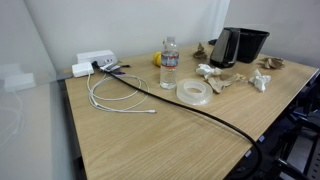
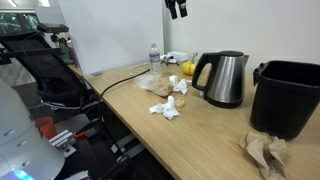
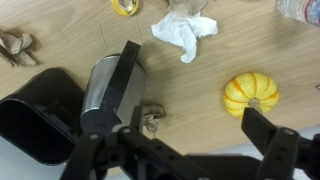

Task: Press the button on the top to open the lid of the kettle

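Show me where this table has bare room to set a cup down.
Largest bare patch: the table corner bounded by the white cable and the black cable. Smaller one: in front of the kettle, between tissues and brown paper. Crowded: from water bottle to tub.

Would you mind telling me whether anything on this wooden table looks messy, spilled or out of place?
Nothing is spilled, and the steel-sided black kettle stands upright. Crumpled white tissues and crumpled brown paper lie scattered near it, like litter.

place: office/lab | cues: wooden desk (image 1: 150,140), power strip (image 1: 95,62), loose cables (image 1: 214,119)
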`<state>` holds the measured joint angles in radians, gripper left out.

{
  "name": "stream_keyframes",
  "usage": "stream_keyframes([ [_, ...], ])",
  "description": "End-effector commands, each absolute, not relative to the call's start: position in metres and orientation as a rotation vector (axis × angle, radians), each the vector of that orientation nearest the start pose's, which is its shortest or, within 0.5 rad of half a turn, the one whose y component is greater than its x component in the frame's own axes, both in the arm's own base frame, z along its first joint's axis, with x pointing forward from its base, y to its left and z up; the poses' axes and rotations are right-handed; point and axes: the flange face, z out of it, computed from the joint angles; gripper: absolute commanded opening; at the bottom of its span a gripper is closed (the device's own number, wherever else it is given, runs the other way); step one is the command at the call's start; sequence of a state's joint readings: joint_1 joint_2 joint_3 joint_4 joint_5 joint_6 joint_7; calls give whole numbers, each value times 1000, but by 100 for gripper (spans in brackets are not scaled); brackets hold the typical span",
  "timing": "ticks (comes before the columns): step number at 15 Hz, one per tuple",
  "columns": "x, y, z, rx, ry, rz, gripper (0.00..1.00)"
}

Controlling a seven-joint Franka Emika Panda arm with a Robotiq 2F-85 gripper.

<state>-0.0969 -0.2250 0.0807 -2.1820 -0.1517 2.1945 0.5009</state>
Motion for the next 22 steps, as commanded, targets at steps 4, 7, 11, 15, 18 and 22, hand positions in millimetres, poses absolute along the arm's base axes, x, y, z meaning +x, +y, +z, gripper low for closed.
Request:
stream_keyframes([
  [4, 526, -68, 496, -3037, 1121, -433, 100],
  [7, 542, -94, 492, -2958, 1315, -409, 100],
  [11, 566, -115, 488, -2854, 1524, -401, 74],
  [15, 583, -138, 490, -2732, 1727, -420, 46],
  [18, 586, -154, 492, -2674, 1833, -417, 26],
  [22, 577, -170, 486, -2638, 1973, -365, 1],
])
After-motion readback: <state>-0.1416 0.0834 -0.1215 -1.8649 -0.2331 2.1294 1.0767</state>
